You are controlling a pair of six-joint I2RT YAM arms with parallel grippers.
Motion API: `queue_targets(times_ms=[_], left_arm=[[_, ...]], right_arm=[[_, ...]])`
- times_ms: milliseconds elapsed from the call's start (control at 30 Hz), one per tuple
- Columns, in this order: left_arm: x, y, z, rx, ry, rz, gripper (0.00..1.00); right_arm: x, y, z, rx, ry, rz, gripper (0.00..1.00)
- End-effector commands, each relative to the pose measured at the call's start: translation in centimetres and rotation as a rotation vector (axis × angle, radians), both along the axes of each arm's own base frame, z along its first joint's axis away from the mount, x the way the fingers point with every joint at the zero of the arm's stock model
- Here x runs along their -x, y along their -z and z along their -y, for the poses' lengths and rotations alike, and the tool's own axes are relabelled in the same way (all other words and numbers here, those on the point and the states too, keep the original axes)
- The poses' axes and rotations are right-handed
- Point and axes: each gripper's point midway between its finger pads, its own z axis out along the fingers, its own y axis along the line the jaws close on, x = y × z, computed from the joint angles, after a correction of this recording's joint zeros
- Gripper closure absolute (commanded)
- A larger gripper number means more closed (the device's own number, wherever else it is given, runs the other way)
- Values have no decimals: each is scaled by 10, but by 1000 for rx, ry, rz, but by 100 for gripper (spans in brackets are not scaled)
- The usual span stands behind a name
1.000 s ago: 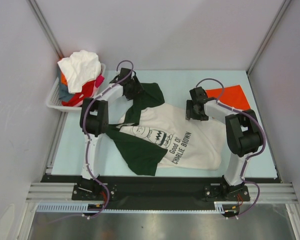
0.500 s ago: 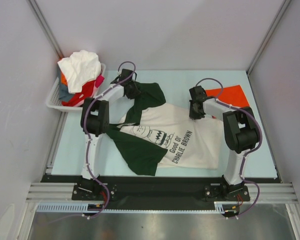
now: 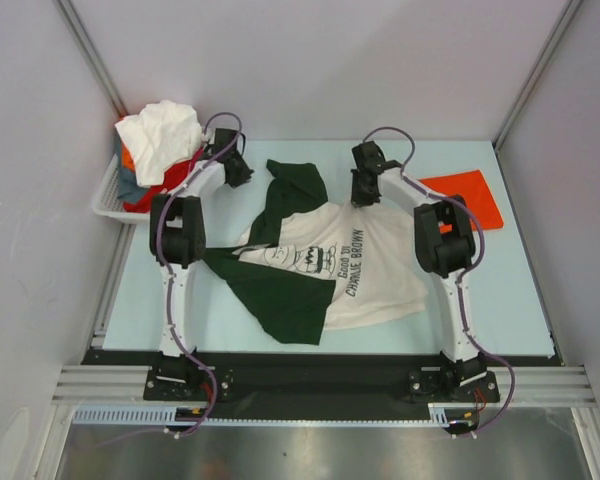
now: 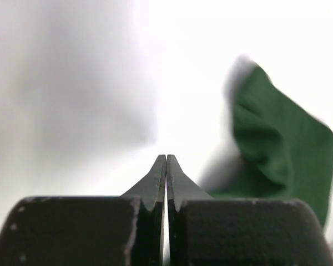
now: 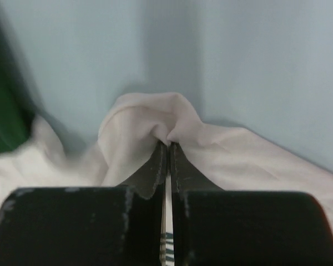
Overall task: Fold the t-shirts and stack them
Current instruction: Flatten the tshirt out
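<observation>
The cream t-shirt (image 3: 365, 270) with dark green sleeves lies rumpled across the middle of the mat, its print facing up. My right gripper (image 3: 360, 196) is shut on a bunched fold of its cream cloth (image 5: 155, 119) at the far edge; the fingertips meet at the right gripper (image 5: 167, 145). My left gripper (image 3: 242, 172) stands left of the far green sleeve (image 3: 298, 185), apart from it. In the left wrist view the left gripper (image 4: 166, 158) is shut with nothing between the fingers, and the green sleeve (image 4: 275, 149) lies on the mat to its right. An orange-red t-shirt (image 3: 472, 195) lies flat at the far right.
A white slotted basket (image 3: 106, 203) at the far left holds a heap of t-shirts with a white one (image 3: 160, 135) on top. Grey walls close in the mat on the left, right and far sides.
Both grippers have shut and moved toward the far side. The right one pulled the cream shirt's edge up and left. The left one moved left and came off the green sleeve.
</observation>
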Motion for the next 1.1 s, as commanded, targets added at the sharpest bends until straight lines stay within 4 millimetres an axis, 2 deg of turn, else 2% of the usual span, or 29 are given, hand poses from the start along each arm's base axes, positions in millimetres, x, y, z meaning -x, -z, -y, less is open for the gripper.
queue_targets(times_ms=[0, 33, 67, 100, 133, 167, 200, 267, 300, 367, 400, 433, 467, 500, 533, 567, 633, 667, 700, 733, 767, 800, 833, 867, 900, 933, 967, 1000, 1067], left_arm=[[-20, -46, -29, -41, -99, 108, 100], [-22, -49, -33, -37, -110, 117, 100], [-26, -50, -39, -30, -127, 127, 100], [-29, -47, -40, -21, -127, 128, 100], [-34, -51, -38, 1, -118, 142, 100], [-37, -52, -37, 11, -110, 148, 100], [-40, -45, -34, 18, -101, 141, 100], [-46, -51, -22, 55, -60, 162, 97], [-47, -50, -16, 70, -41, 162, 92], [-44, -52, 5, 105, 34, 169, 61], [-42, -53, 12, 109, 56, 169, 51], [-38, -50, 19, 101, 78, 163, 37], [-33, -50, 31, 101, 101, 162, 32], [-30, -57, 37, 101, 112, 171, 29], [-22, -49, 43, 99, 125, 151, 25], [-18, -56, 55, 98, 145, 166, 24], [-9, -49, 61, 85, 149, 148, 18], [-6, -48, 67, 80, 159, 147, 17], [-5, -43, 70, 76, 165, 138, 16], [-5, -42, 73, 77, 171, 136, 15], [-3, -28, 76, 77, 175, 108, 15], [-3, -24, 77, 80, 177, 97, 15], [-5, -23, 79, 81, 175, 95, 15], [-5, -7, 79, 74, 169, 68, 16], [-7, -3, 79, 74, 166, 58, 17], [-13, -8, 81, 83, 164, 73, 21], [-14, 4, 82, 81, 164, 54, 25], [-16, 6, 83, 82, 163, 56, 40], [-27, 6, 75, 85, 138, 72, 64]], right_arm=[[-41, -2, -20, -23, -16, 48, 100], [-49, -3, -21, -37, -15, 52, 100], [-71, -24, -25, -74, -13, 108, 100], [-78, -24, -18, -75, 3, 106, 100], [-88, -10, -10, -59, 29, 99, 100], [-96, -12, -4, -64, 46, 111, 100], [-114, -29, 10, -88, 78, 159, 100], [-126, -25, 20, -143, 102, 167, 100], [-137, -33, 24, -172, 111, 207, 96], [-144, -44, 34, -228, 105, 231, 82], [-147, -50, 34, -240, 94, 245, 61], [-145, -50, 35, -237, 76, 242, 54], [-144, -64, 33, -237, 59, 260, 48], [-141, -65, 33, -235, 48, 255, 42], [-132, -60, 30, -236, 33, 230, 41], [-128, -74, 29, -237, 17, 247, 40], [-122, -83, 26, -253, -7, 263, 40], [-110, -67, 24, -259, -23, 220, 40], [-109, -91, 23, -270, -34, 268, 40], [-104, -95, 22, -274, -42, 272, 40], [-97, -90, 22, -273, -47, 262, 40], [-93, -108, 20, -280, -58, 291, 40], [-89, -112, 20, -282, -59, 295, 39], [-83, -110, 20, -285, -61, 289, 39], [-79, -112, 19, -288, -68, 288, 38], [-74, -129, 17, -300, -80, 310, 37], [-70, -132, 17, -299, -80, 309, 36], [-62, -126, 18, -291, -78, 292, 36], [-52, -137, 21, -280, -69, 304, 36]])
